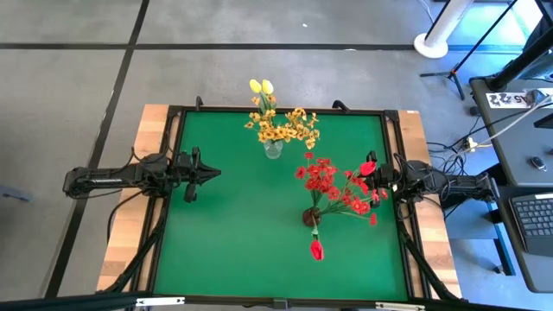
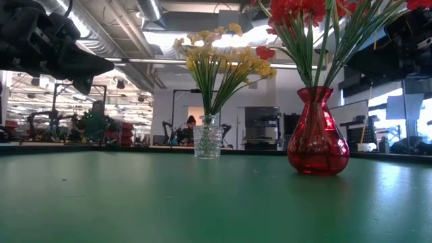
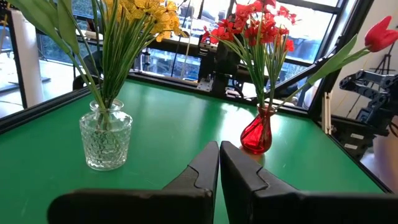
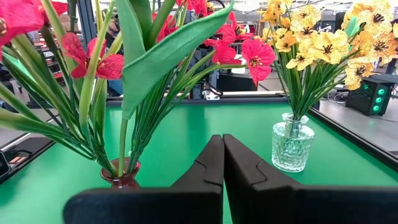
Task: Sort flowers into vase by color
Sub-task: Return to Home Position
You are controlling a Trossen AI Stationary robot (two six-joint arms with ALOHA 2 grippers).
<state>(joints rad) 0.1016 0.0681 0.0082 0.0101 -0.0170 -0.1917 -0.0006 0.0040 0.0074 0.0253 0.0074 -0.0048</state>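
Note:
A clear glass vase (image 1: 272, 149) at the table's far middle holds yellow sprays (image 1: 285, 128) and yellow tulips (image 1: 261, 86), stems down in its mouth. A red vase (image 1: 311, 218) right of centre holds red sprays (image 1: 333, 186) and red tulips (image 1: 316, 250). Both vases stand upright on the green mat, as the low view shows for the glass vase (image 2: 207, 137) and the red vase (image 2: 317, 135). My left gripper (image 1: 214, 172) is shut and empty at the table's left. My right gripper (image 1: 380, 183) is shut and empty at the right, just beside the red blooms.
The green mat (image 1: 242, 233) is bounded by a black frame (image 1: 169, 173), with wooden strips outside it. Open mat lies between the vases and the near edge. People (image 2: 98, 121) sit in the room beyond. A desk with a keyboard (image 1: 536, 220) stands right of the table.

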